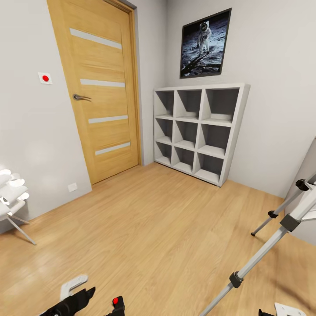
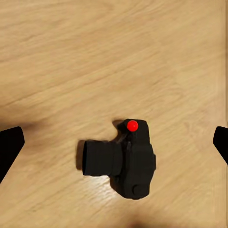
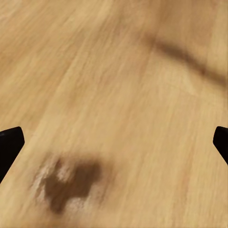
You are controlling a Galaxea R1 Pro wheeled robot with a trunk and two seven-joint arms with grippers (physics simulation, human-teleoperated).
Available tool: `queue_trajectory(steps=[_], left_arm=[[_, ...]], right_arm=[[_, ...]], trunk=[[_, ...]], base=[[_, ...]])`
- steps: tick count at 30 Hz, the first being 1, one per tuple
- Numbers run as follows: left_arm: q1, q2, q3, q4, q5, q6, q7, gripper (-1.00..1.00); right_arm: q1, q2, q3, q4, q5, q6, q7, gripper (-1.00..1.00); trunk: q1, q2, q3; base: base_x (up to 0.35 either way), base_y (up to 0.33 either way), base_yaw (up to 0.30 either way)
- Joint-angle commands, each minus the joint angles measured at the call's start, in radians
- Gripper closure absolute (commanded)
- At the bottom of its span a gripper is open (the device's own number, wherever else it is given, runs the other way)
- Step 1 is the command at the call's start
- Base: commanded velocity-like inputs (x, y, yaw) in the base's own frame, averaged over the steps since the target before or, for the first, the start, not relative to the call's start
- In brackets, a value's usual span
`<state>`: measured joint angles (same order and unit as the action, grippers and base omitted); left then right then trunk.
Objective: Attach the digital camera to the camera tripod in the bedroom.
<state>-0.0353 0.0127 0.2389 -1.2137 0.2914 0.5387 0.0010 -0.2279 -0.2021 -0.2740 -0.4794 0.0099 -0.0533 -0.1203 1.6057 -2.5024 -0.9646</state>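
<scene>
The digital camera [image 2: 123, 164] lies on the light wood floor, black and boxy, with its red mark [image 2: 132, 126] up and its lens pointing sideways. My left gripper [image 2: 114, 142] hovers above it, open, one black fingertip [image 2: 9, 145] at each side with the camera between them and untouched. In the head view the camera [image 1: 116, 305] sits at the bottom edge beside my left gripper [image 1: 74, 300]. The camera tripod [image 1: 263, 250] stands at the right; silver legs and black joints show, and its head is out of view. My right gripper [image 3: 114, 142] is open over bare floor.
This is the bedroom: an oak door [image 1: 103, 87] on the left wall, a white nine-cube shelf [image 1: 197, 131] and an astronaut poster [image 1: 205, 43] at the back. A white chair [image 1: 11, 197] stands at the left edge. Open wood floor [image 1: 153, 228] lies in the middle.
</scene>
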Motion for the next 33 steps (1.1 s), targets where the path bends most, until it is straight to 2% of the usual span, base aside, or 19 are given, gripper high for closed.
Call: queue_trajectory(steps=[1,9,10,16,17,20,22,24,29,33], left_arm=[[-0.003,0.000,0.001,0.000,0.007,0.007,0.000,-1.00],[-0.076,-0.009,0.000,0.055,0.009,0.014,-0.002,-1.00],[-0.119,-0.019,-0.002,0.093,0.009,0.015,-0.002,-1.00],[-0.225,-0.048,-0.009,0.187,0.004,0.016,-0.002,-1.00],[-0.263,-0.060,-0.015,0.219,0.002,0.016,0.000,-1.00],[-0.320,-0.073,-0.032,0.263,0.000,0.017,0.001,-1.00],[-0.415,-0.090,-0.093,0.333,-0.001,0.017,0.002,-1.00],[-0.445,-0.100,-0.127,0.355,-0.002,0.017,0.004,-1.00],[-0.487,-0.125,-0.213,0.401,-0.002,0.010,0.006,-1.00],[-0.500,-0.136,-0.262,0.438,-0.004,0.004,0.008,-1.00]], right_arm=[[-0.001,0.000,-0.002,0.001,0.001,-0.003,-0.001,-1.00],[-0.001,0.000,-0.002,0.001,0.001,-0.003,-0.001,-1.00],[-0.001,0.000,-0.003,0.001,0.001,-0.003,-0.001,-1.00],[0.000,0.000,-0.003,0.001,0.000,-0.003,-0.001,-1.00],[0.000,0.000,-0.004,0.001,0.000,-0.003,-0.001,-1.00],[0.000,0.000,-0.004,0.001,-0.001,-0.004,-0.001,-1.00],[0.001,-0.001,-0.004,0.001,0.000,-0.006,-0.001,-1.00],[0.000,-0.001,-0.004,0.001,0.001,-0.006,-0.001,-1.00],[0.000,-0.001,-0.004,0.001,0.001,-0.005,-0.001,-1.00],[0.000,-0.001,-0.004,0.001,0.001,-0.005,-0.001,-1.00]], trunk=[[0.000,0.000,-0.001],[0.000,0.000,-0.001],[0.000,0.000,-0.001],[0.000,0.000,-0.001],[0.000,0.000,-0.001],[0.000,0.000,-0.001],[0.000,0.000,-0.001],[0.000,0.000,-0.001],[0.000,0.000,-0.001],[0.000,0.000,-0.001]], base=[[0.000,0.000,0.000],[0.000,0.000,0.000],[0.000,0.000,0.000],[0.000,0.000,0.000],[0.000,0.000,0.000],[0.000,0.000,0.000],[0.000,0.000,0.000],[0.000,0.000,0.000],[0.000,0.000,0.000],[0.000,0.000,0.000]])
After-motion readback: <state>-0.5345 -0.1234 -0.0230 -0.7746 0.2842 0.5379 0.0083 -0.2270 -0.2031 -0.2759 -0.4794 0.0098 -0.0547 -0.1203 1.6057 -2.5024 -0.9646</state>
